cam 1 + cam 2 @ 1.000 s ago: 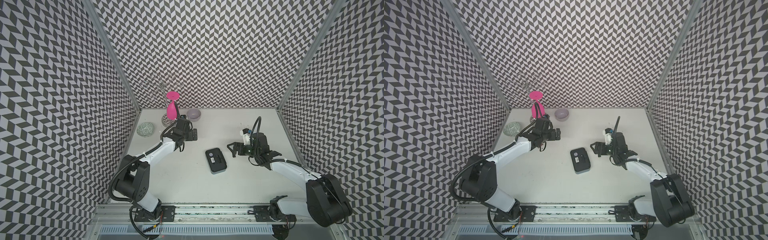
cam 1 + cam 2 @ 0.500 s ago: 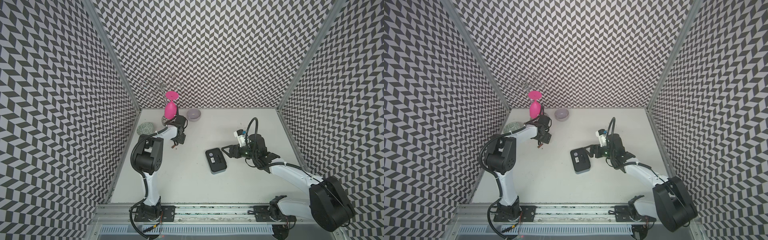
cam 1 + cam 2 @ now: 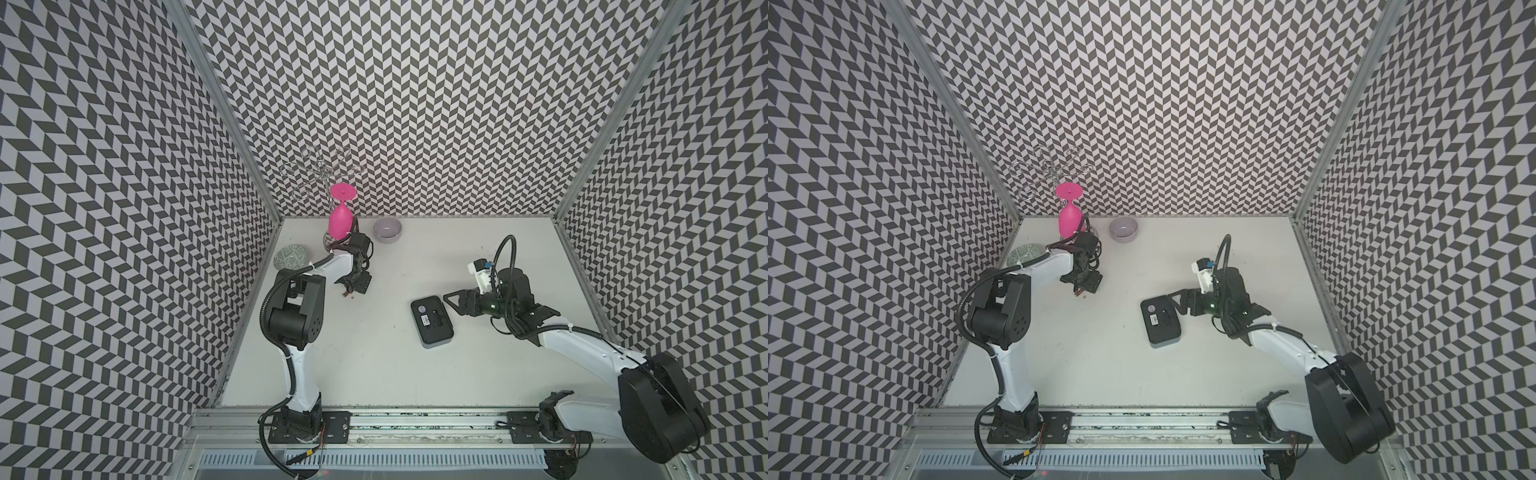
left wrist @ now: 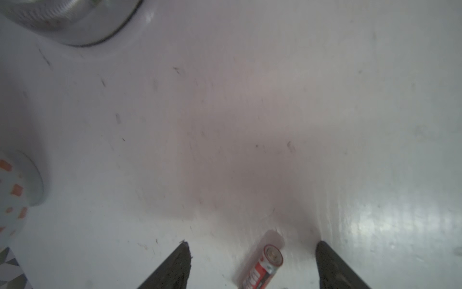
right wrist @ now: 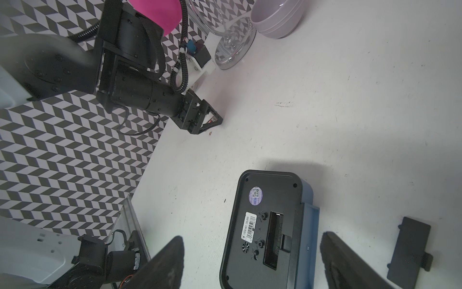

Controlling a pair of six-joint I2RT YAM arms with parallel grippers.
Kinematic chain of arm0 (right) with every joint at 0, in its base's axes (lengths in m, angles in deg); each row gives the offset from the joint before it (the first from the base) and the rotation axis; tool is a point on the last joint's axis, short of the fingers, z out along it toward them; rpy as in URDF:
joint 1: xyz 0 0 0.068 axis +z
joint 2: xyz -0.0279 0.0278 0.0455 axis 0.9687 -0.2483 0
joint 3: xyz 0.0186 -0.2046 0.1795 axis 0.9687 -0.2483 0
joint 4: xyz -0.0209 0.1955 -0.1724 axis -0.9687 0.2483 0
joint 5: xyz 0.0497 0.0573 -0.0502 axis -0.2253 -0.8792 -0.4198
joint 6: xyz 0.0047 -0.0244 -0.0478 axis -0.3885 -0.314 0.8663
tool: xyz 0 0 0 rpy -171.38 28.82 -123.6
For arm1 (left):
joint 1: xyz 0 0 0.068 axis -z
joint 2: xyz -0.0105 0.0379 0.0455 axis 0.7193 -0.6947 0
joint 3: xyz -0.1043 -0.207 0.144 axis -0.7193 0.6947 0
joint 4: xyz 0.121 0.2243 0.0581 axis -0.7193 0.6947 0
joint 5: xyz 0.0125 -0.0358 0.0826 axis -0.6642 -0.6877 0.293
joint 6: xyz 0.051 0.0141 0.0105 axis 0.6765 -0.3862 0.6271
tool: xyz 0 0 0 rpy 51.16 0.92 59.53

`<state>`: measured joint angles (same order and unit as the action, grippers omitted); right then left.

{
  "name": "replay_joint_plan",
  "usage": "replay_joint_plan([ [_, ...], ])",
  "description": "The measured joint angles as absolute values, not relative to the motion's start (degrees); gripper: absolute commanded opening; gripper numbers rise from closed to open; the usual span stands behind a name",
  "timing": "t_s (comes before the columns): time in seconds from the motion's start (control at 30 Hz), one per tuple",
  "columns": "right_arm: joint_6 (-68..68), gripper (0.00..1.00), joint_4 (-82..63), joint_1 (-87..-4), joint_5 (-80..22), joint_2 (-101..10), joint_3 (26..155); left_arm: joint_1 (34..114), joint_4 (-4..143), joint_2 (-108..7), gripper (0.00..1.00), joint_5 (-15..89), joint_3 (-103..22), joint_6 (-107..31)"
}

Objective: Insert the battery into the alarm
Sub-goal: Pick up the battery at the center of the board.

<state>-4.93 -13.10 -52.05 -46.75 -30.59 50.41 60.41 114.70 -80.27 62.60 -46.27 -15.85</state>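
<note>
**Battery** (image 4: pixel 265 267): small red and silver cylinder with a metallic end cap. It lies on its side on the white counter (image 3: pixel 374 365), in the left rear part, well apart from the alarm. In a top view it shows only as a tiny speck (image 3: pixel 347 294) at the tips of the left gripper.

**Left gripper** (image 4: pixel 252 246): open and tipped down to the counter. One jaw stands on each side of the battery, with a clear gap on both sides, so nothing is gripped. The battery sits nearer one jaw than the other.

**Alarm** (image 5: pixel 267 230): blue casing, lying face down near the middle of the counter, black back up. The back carries a white barcode label and a round sticker. Its battery slot (image 5: pixel 273 240) stands uncovered and empty. It is visible in both top views (image 3: pixel 432 322).

**Battery cover** (image 5: pixel 410 250): flat black panel, lying loose on the counter just beside the alarm.

**Right gripper** (image 5: pixel 251 237): open, jaws spread wide, reaching towards the near end of the alarm. It holds nothing; neither jaw touches the casing.

**Other items, rear left of the counter:**
- Pink goblet (image 3: pixel 341 220), hanging upside down on a wire rack (image 3: pixel 320 168).
- Grey bowl (image 3: pixel 387 230), just beside the goblet.
- Patterned dish (image 3: pixel 291 258), close to the left wall.
</note>
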Motion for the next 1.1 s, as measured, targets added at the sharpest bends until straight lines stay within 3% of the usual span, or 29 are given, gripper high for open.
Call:
replay_joint_plan([
  [0.13,-4.9,0.85,-13.0,-52.1,-46.7,-30.8,50.4,59.1,115.2,-79.7,0.66,60.4,-45.2,-15.9],
  [0.2,-4.9,0.85,-13.0,-52.1,-46.6,-30.8,50.4,58.7,115.2,-79.4,0.59,59.7,-44.8,-15.8],
  [0.7,-4.9,0.85,-13.0,-52.1,-46.5,-30.8,50.4,58.4,117.3,-78.9,0.45,57.9,-44.0,-16.5],
  [1.1,-4.9,0.84,-12.9,-52.1,-46.5,-31.1,50.4,58.7,118.7,-78.6,0.22,57.5,-43.3,-16.9],
])
